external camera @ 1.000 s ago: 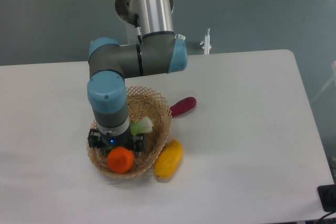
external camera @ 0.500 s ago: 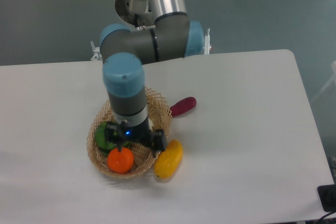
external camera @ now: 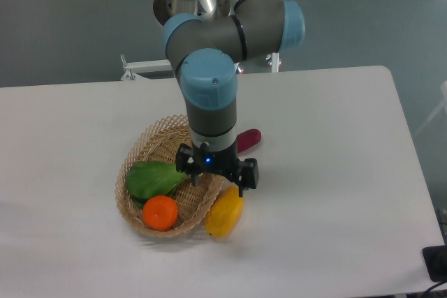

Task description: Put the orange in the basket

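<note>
Nearest the camera: the orange (external camera: 160,213) sits inside the basket (external camera: 137,159), at its front end, w/ nothing touching it. 1 s ago the gripper was above the basket's middle, letting go of the green leafy veg; 0.5 s ago it had just lifted clear. So the release is done and the task looks complete, as far as I can judge.

Just right of the basket rim, a yellow fruit (external camera: 224,211) lies on the table (external camera: 335,172), same spot as before.

Next back: a green leafy veg (external camera: 152,179) in the basket's middle, partly hidden by the arm earlier, now in plain view.

The gripper (external camera: 217,179) has moved right and up, now over the basket's right rim above the yellow fruit. It's empty, fingers apart.

Behind the arm's wrist, a purple veg (external camera: 249,139) peeks out, unmoved.
</note>
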You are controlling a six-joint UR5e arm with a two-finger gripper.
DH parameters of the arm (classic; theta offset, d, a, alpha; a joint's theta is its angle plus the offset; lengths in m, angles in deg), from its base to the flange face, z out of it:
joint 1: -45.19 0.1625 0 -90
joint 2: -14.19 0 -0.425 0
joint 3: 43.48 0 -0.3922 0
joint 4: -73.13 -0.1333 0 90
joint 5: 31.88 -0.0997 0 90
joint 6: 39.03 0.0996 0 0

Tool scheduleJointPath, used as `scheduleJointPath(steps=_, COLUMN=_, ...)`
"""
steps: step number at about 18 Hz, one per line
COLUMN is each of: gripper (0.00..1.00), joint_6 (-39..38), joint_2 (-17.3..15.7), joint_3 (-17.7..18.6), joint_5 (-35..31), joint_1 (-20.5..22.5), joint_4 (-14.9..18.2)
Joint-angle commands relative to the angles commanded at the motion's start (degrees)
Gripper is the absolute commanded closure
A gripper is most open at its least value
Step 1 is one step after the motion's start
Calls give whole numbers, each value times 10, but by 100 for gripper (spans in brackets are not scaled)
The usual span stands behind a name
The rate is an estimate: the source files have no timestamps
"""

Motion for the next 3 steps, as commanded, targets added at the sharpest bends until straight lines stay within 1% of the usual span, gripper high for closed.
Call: scheduleJointPath(steps=3, gripper=0, joint_6=2, joint_2=-1, joint_3=1, joint_5=0, joint_1=3, joint_4=0)
